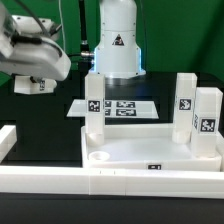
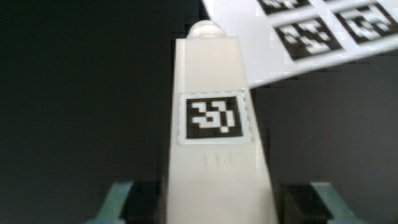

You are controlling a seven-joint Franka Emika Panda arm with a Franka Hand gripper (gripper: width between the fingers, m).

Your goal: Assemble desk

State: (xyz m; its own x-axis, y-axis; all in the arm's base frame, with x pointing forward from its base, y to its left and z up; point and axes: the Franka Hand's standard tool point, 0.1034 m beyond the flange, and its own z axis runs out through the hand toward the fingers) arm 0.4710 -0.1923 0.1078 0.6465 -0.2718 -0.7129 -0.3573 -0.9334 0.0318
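The white tray-like tabletop (image 1: 140, 152) lies at the front of the black table. Three white block legs stand upright on it: one at its left (image 1: 95, 105) and two at its right (image 1: 185, 100) (image 1: 207, 122). A round hole (image 1: 100, 157) shows in its near left corner. My gripper (image 1: 32, 82) hangs high at the exterior view's left, well away from the tabletop. In the wrist view my gripper (image 2: 215, 205) is shut on a fourth leg (image 2: 214, 90), which juts out between the fingers (image 2: 125, 200) with its tag facing the camera.
The marker board (image 1: 118, 108) lies behind the tabletop, in front of the arm's base; it also shows in the wrist view (image 2: 311, 35). A long white border rail (image 1: 110, 185) runs along the front, with a side piece (image 1: 8, 140) at the left.
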